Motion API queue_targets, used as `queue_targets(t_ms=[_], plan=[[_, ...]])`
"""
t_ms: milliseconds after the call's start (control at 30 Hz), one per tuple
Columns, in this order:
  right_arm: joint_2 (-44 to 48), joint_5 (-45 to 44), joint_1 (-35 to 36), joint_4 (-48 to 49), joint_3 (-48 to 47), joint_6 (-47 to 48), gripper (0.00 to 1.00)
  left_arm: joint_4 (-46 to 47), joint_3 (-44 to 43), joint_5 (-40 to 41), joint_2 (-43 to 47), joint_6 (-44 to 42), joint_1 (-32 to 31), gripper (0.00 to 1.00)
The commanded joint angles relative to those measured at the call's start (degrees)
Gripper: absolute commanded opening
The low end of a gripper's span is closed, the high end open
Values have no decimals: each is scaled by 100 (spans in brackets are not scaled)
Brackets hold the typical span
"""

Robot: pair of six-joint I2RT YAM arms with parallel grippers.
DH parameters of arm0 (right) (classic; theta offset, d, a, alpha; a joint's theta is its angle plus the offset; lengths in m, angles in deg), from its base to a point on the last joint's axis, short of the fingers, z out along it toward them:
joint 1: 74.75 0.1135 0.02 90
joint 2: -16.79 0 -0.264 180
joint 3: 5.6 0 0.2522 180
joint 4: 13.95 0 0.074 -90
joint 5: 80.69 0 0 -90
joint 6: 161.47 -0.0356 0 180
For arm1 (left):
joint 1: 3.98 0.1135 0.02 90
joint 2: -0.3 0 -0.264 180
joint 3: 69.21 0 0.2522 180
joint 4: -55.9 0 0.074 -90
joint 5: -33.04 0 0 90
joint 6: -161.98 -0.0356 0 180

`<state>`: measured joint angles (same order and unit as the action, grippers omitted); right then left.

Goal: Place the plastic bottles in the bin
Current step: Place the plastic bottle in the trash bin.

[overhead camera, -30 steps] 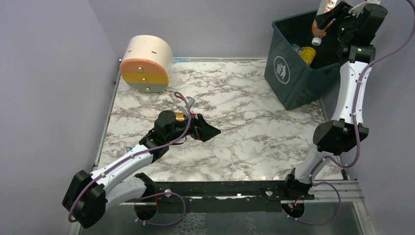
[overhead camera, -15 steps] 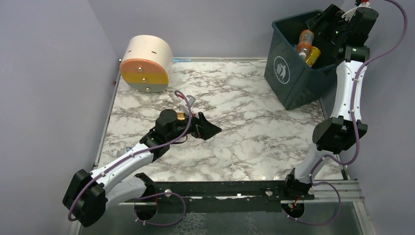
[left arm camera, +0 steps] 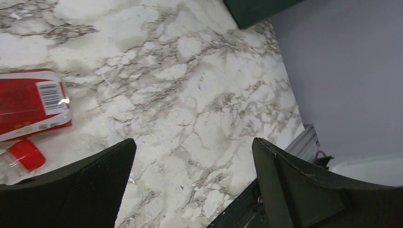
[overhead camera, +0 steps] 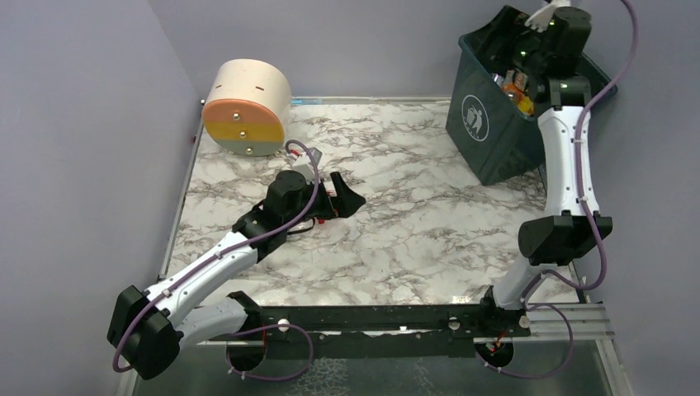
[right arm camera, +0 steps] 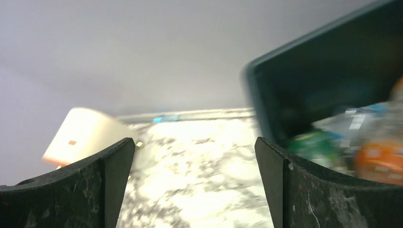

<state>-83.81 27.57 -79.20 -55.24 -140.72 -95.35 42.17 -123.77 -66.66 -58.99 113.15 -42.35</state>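
A plastic bottle [left arm camera: 29, 101] with a red label and red cap [left arm camera: 26, 155] lies on the marble table, just left of my left gripper [left arm camera: 192, 142]. That gripper is open with nothing between its fingers and hovers well above the table [overhead camera: 342, 198]; in the top view it hides most of this bottle. The dark teal bin [overhead camera: 489, 124] stands at the back right with several bottles [overhead camera: 517, 86] inside. My right gripper [overhead camera: 513, 37] is high over the bin's rim, open and empty [right arm camera: 195, 140]. In its blurred view, green [right arm camera: 313, 142] and orange [right arm camera: 380, 161] bottles lie in the bin [right arm camera: 323, 66].
A cream cylinder with orange and green bands [overhead camera: 246, 107] lies on its side at the back left. The table [overhead camera: 413, 214] ends at a rail along the far edge and a black bar at the near edge. Lilac walls close in on the left and back.
My right gripper has opened and dropped its orange bottle into the bin, then swung left over the rim. My left gripper has shifted slightly back and turned.
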Motion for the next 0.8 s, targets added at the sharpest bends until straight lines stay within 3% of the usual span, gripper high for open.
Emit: queue_targets(t_ms=[0,200,567,767], plan=[[291,-230,830,-372,147,374,100,-1161,-366,1173,92,245,54,99],[601,-436,1622,-381,736,554,100,-2122,-444,2189,827,894,458,99],[1004,-162,2656,-263,1765,691,100,-4025,-868,2500,911,1772,1851,99],[1163,94,2815,-53,2360,713,100,-4409,-756,2487,887,2210,2386,99]])
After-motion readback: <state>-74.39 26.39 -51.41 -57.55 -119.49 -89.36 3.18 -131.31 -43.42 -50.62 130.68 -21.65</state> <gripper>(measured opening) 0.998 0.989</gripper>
